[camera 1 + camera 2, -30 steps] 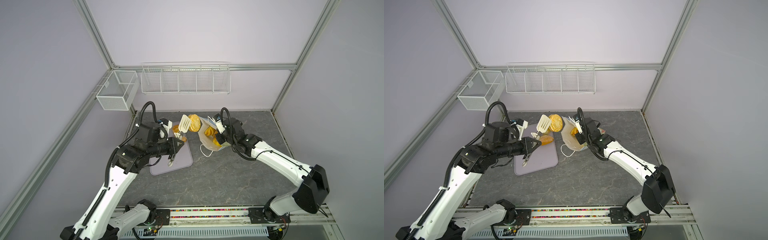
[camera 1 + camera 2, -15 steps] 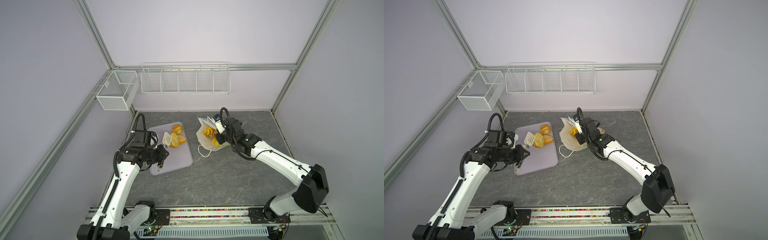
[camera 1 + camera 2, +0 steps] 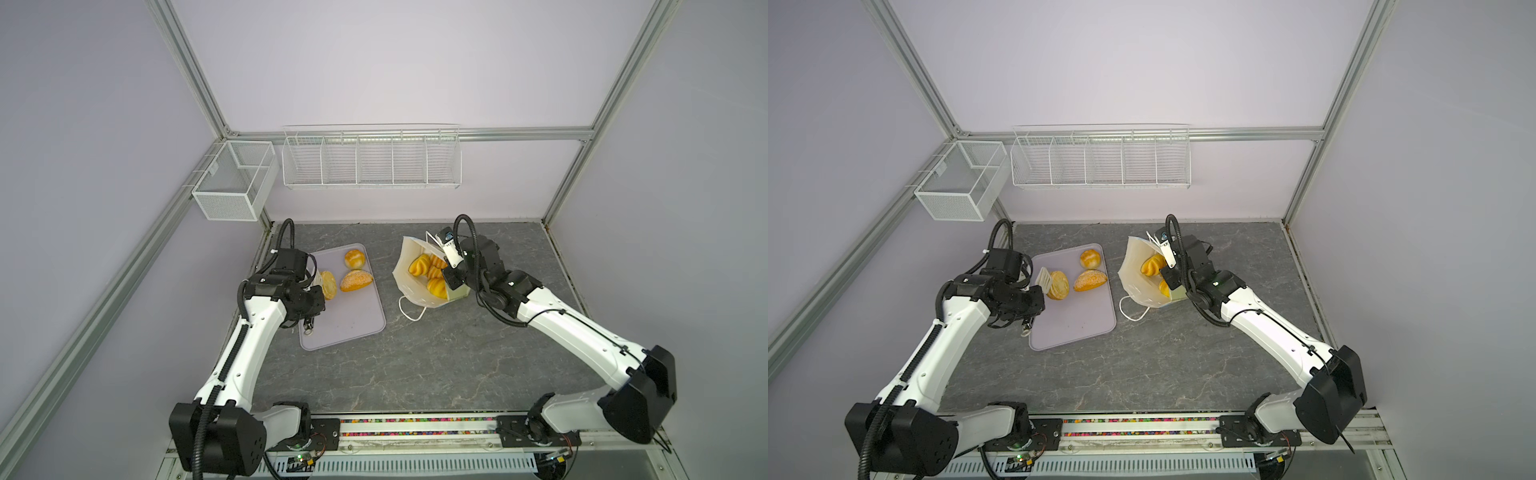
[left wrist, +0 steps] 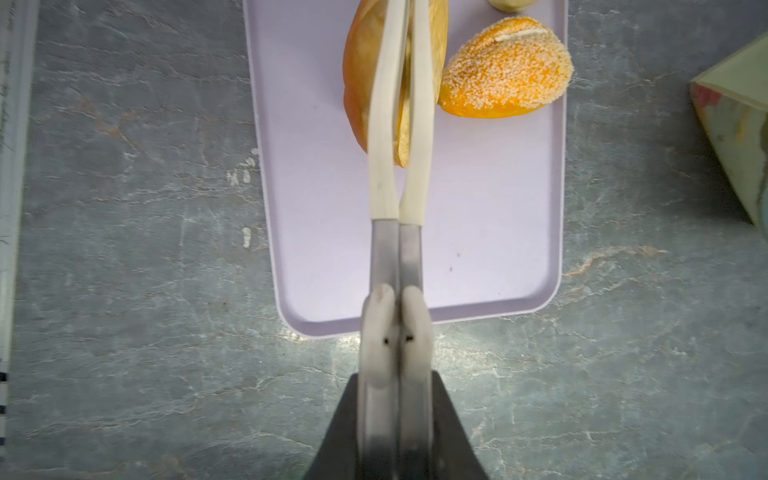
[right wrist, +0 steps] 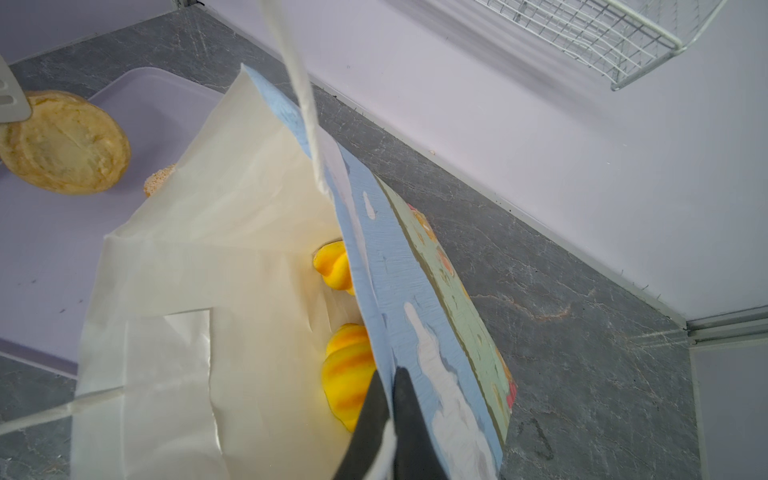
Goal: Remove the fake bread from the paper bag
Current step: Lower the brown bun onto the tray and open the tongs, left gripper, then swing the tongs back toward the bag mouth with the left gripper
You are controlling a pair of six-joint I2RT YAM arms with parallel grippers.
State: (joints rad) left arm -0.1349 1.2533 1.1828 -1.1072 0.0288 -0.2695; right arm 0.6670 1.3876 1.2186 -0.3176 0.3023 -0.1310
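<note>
The paper bag (image 3: pixel 415 286) (image 3: pixel 1138 286) leans open toward the tray, with my right gripper (image 5: pixel 390 386) shut on its blue printed wall. Inside it lie ridged pieces of fake bread (image 5: pixel 349 382) (image 3: pixel 419 264). My left gripper (image 4: pixel 397 399) (image 3: pixel 309 311) is shut on white-tipped tongs (image 4: pixel 395 124) (image 3: pixel 1043 280). Their blades are nearly together against a round bun (image 4: pixel 357 83) (image 3: pixel 1059 285) that stands tilted on the lavender tray (image 3: pixel 353 324). Whether the blades pinch the bun I cannot tell. A second round bun (image 3: pixel 354 259) and a seeded roll (image 3: pixel 356 280) (image 4: pixel 505 79) also rest on the tray.
A white cord handle (image 3: pixel 409 309) trails from the bag onto the grey table. A wire rack (image 3: pixel 372 158) hangs on the back wall and a mesh basket (image 3: pixel 232 183) at the back left. The tray's near half (image 3: pixel 1075 324) is bare.
My left arm has swung from beside the bag's mouth down and left to the tray, carrying the tongs and a bun with it. The right gripper has moved a little to the right, drawing the bag's wall with it and opening its mouth wider.
</note>
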